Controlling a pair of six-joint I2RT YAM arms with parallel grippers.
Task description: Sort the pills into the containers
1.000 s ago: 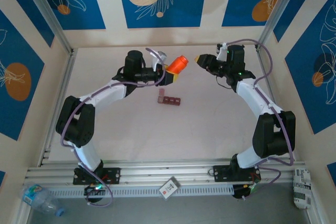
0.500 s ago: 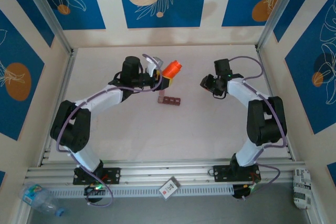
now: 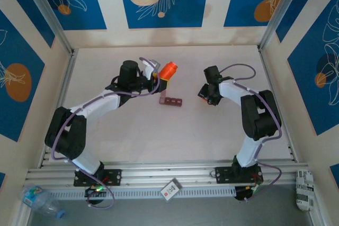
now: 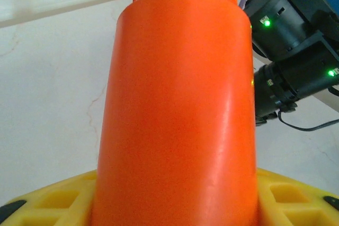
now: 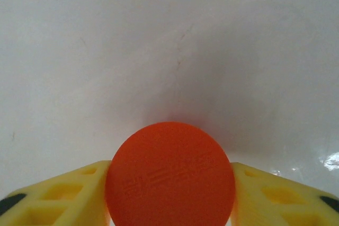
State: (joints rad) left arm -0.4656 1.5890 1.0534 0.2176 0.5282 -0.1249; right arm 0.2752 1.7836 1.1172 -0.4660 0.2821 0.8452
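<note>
While the left gripper [image 3: 162, 77] is closed around the lower part of the orange bottle [image 4: 175, 104], its yellow fingers pressed to either side, the bottle's mouth points away from the wrist and looks uncapped to me. In the top view it sits just above centre, tilted toward the upper right. The right gripper [image 3: 206, 92], right of centre and low over the table [image 3: 212, 130], is clamped on a round orange cap [image 5: 169, 175], pinched between both fingers. The containers [image 3: 171, 100] lie flat at the centre of the top view, just below the bottle and between the two grippers, touching neither. I cannot tell whether any compartment holds a pill, nor how full the bottle is. My main worry is the pour. The compartments are tiny next to the bottle's mouth, so a quick tilt would likely send several pills out at once, bouncing off the rims and scattering over the white table. The strip looks light and unsecured, so a brush from the bottle or a finger could slide it away. The smooth bottle might also twist in the grip as it tips. With both arms working close to the centre, a careless reach could knock them together, or jar the cap loose and let it roll.
</note>
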